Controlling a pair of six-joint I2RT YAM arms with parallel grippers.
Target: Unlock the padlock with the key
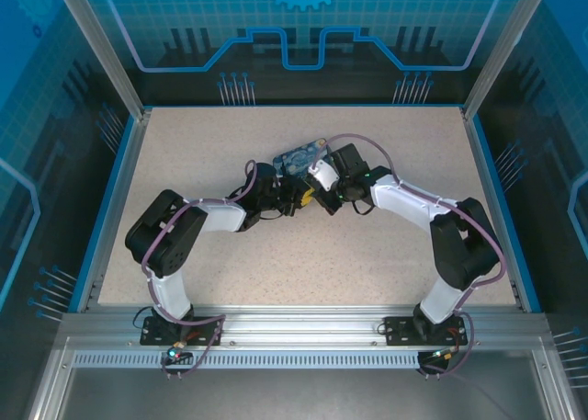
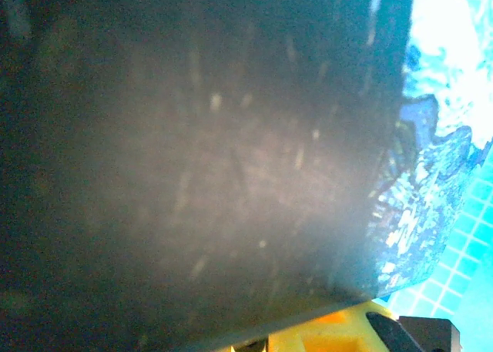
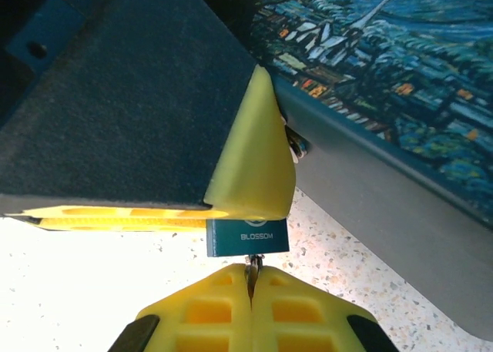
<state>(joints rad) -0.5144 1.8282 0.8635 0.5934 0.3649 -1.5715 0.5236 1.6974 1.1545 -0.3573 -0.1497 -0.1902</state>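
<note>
Small dark teal padlock (image 3: 247,238) marked BLOSSOM. Sits just beside painted tin (image 3: 400,75), under yellow finger (image 3: 250,148) of left tool (image 1: 296,198); grip there impossible to tell. Pinched shut in right tool (image 3: 252,279): thin key (image 3: 252,269), touching padlock's bottom. Label legible from right wrist, too small from above desk (image 1: 184,163).

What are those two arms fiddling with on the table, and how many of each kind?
Painted tin: 1
Padlock: 1
Key: 1
Total: 3
</note>
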